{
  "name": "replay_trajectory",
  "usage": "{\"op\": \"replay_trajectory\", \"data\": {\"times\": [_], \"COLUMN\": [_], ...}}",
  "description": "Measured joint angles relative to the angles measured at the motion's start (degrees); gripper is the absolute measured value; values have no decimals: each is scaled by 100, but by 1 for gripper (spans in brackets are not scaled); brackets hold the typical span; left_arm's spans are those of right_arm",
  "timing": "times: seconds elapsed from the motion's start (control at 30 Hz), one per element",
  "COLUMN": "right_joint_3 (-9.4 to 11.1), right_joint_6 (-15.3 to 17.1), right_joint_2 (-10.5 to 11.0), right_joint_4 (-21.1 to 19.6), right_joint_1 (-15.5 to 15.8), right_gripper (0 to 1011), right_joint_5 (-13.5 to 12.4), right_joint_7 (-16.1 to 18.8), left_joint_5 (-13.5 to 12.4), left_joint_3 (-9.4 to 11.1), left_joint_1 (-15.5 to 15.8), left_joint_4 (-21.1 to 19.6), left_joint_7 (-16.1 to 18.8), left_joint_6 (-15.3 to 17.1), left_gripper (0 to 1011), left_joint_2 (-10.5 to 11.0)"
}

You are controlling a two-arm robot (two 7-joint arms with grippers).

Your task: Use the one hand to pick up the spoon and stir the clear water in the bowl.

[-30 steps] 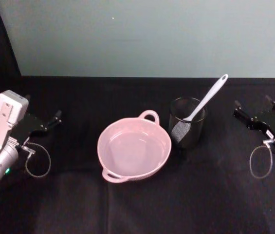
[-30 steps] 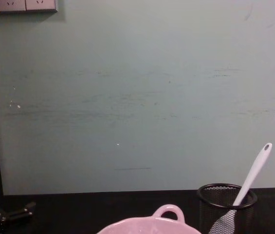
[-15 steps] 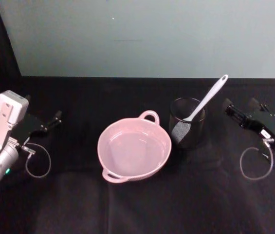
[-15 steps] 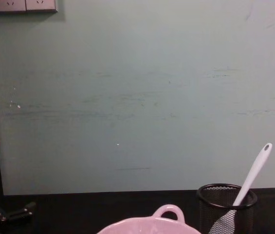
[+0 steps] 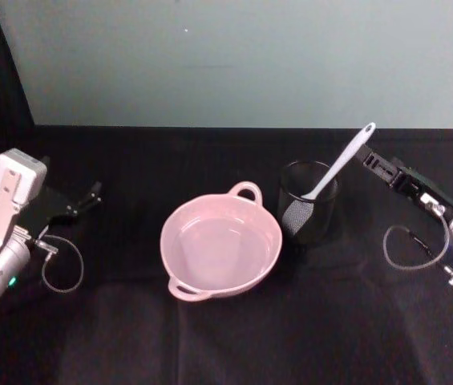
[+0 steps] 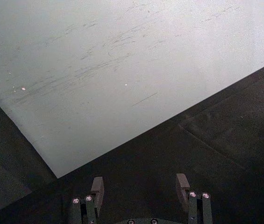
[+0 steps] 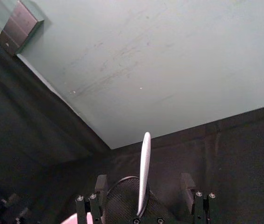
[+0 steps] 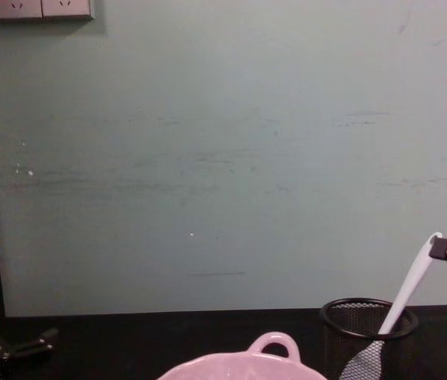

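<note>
Right end effector (image 5: 373,164) is at the handle end of the spoon (image 5: 342,164), fingers spread. In the right wrist view the handle runs up between the two fingers, apart from both. Spoon stands tilted in the black mesh cup (image 5: 308,212), head down. Cup sits just beside the pink bowl (image 5: 167,241), on its right, on the black tabletop (image 5: 290,337). Left end effector (image 5: 90,195) is parked at the far left, fingers spread.
</note>
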State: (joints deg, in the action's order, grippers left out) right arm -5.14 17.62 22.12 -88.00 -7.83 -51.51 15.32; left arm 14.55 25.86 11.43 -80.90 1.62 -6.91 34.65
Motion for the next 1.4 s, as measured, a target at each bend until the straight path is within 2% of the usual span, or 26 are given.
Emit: {"op": "replay_trajectory", "data": {"times": [0.17, 0.37, 0.67, 1.0, 1.4], "right_joint_3": [-1, -120, -363, -662, -813], "right_joint_6": [303, 442, 477, 362, 217], "right_joint_2": [-97, -118, -53, -70, -5], "right_joint_4": [256, 543, 836, 1245, 1172], "right_joint_1": [-291, -570, -931, -1320, -1291], "right_gripper": [1002, 1002, 1002, 1002, 1002], "right_joint_5": [-370, -506, -481, -441, -527], "right_joint_7": [-92, -167, -264, -232, -233], "left_joint_5": [0, 0, 0, 0, 0], "left_joint_3": [0, 0, 0, 0, 0], "left_joint_1": [0, 0, 0, 0, 0], "left_joint_4": [0, 0, 0, 0, 0], "left_joint_7": [0, 0, 0, 0, 0], "left_joint_6": [0, 0, 0, 0, 0], "left_gripper": [1011, 1011, 1011, 1011, 1011], "left_joint_2": [0, 0, 0, 0, 0]}}
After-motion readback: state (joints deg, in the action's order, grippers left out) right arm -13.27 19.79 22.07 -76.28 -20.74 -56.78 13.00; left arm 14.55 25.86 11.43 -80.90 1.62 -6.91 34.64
